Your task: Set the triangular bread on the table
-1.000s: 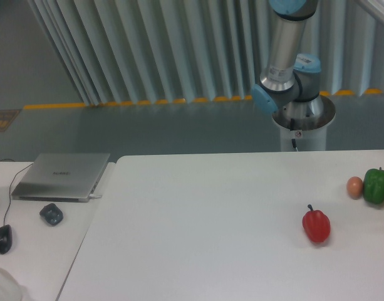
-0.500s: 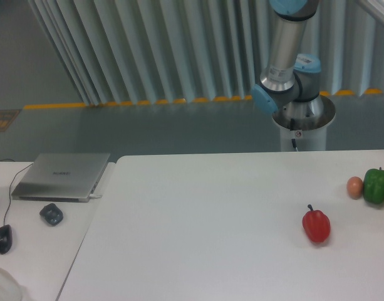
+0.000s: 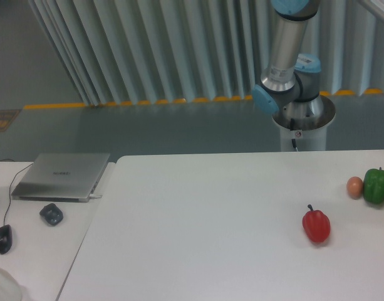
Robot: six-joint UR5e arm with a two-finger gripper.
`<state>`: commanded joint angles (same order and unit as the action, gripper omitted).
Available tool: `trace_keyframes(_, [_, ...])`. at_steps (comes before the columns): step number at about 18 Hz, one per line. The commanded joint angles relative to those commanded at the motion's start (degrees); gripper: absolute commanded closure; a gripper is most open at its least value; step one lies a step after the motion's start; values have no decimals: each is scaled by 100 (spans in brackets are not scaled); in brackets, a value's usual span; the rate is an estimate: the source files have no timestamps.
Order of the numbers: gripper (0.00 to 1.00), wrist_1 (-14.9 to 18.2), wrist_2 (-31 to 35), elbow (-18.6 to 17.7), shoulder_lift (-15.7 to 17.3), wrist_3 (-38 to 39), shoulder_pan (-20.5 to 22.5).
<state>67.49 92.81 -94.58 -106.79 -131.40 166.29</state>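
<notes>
— Where is the triangular bread?
— I can't find it anywhere in this view. The white counter (image 3: 210, 238) carries a red bell pepper (image 3: 316, 226) towards the right, and further right, near the edge, a small brown egg (image 3: 354, 187) just beside a green bell pepper (image 3: 377, 185).
— And the claw?
— Out of the picture. Only the arm (image 3: 287, 56) shows, its base behind the counter's far edge and its upper part running off the top, so I cannot tell whether the claw is released, clenched or grasping something.
— What's on the left?
— A smaller white desk (image 3: 29, 251) with a closed laptop (image 3: 61, 176) and two dark mice (image 3: 51, 214).
</notes>
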Motion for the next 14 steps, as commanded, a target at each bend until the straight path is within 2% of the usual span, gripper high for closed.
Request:
trace_keyframes(4, [100, 834, -394, 650, 123, 70, -9])
trace_keyframes(6, [100, 1072, -754, 800, 193, 131, 0])
trace_keyframes(10, [100, 1073, -1089, 792, 299, 833, -210])
trace_keyframes(14, [100, 1021, -1116, 792, 308, 1984, -798])
